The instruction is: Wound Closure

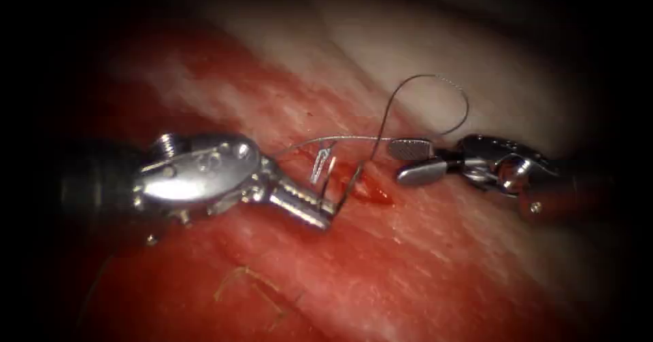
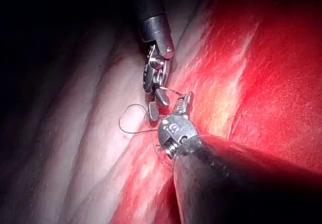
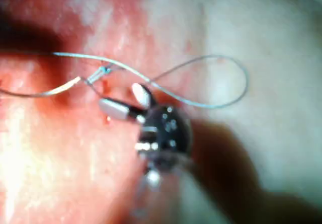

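My left tool (image 1: 331, 185) comes in from the left with its jaws closed beside the cut (image 1: 373, 191). The dark curved needle (image 1: 348, 189) is held in my left tool's jaws over the cut's left lip. The jaws clamp it at their tips. Thread (image 1: 435, 77) runs across the cut and curls into a loop above my right tool (image 1: 398, 162). That tool is open just right of the cut and holds nothing. The right wrist view has the same open jaws (image 3: 118, 95) under the thread loop (image 3: 221, 58).
Red fluid (image 1: 381, 196) pools in the cut. Pale tissue (image 1: 490, 63) lies behind at the upper right. A faint thread end (image 1: 245, 274) lies on the red surface in front. In the left wrist view the right tool (image 2: 156, 105) hangs just beyond my left tool's wrist (image 2: 173, 129).
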### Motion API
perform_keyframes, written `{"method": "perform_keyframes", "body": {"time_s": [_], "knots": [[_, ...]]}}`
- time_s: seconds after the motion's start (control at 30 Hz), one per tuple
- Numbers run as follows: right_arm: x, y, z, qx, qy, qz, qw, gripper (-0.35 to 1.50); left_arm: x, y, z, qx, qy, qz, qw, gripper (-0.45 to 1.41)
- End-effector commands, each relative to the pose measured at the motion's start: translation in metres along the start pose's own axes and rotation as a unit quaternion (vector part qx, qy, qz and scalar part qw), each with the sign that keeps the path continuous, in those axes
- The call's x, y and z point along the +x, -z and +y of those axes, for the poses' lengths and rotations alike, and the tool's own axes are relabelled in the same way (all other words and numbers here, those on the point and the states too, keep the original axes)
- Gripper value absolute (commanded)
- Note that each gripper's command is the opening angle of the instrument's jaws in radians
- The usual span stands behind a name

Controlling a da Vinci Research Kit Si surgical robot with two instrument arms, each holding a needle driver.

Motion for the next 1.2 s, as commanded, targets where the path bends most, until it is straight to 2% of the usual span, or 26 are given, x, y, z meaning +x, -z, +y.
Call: {"method": "perform_keyframes", "body": {"time_s": [0.03, 0.23, 0.37, 0.57, 0.77, 0.97, 1.2], "knots": [[-0.0008, -0.0006, -0.0002, 0.001, -0.008, 0.000, 1.000, 1.21, -0.0001, -0.0005, -0.0004, 0.008, -0.022, 0.002, 1.000, -0.45], [-0.0009, -0.0005, -0.0012, 0.003, -0.018, -0.001, 1.000, 1.18, 0.0012, -0.0002, -0.0021, 0.074, -0.104, 0.013, 0.992, -0.45], [-0.0007, -0.0004, -0.0018, 0.001, -0.035, 0.002, 0.999, 1.18, 0.0026, 0.0004, -0.0035, 0.116, -0.178, 0.037, 0.976, -0.45], [-0.0003, -0.0001, -0.0024, -0.005, -0.091, 0.010, 0.996, 1.14, 0.0034, 0.0007, -0.0041, 0.150, -0.191, 0.038, 0.969, -0.45], [0.0006, 0.0009, -0.0036, -0.015, -0.129, 0.020, 0.991, 1.09, 0.0014, -0.0008, -0.0037, 0.161, -0.197, 0.031, 0.967, -0.45], [0.0016, 0.0020, -0.0055, -0.049, -0.141, 0.039, 0.988, 1.08, -0.0017, -0.0032, -0.0036, 0.174, -0.220, 0.019, 0.960, -0.45], [0.0019, 0.0019, -0.0063, -0.072, -0.180, 0.029, 0.981, 1.06, -0.0050, -0.0060, -0.0036, 0.221, -0.254, -0.013, 0.941, -0.45]]}}
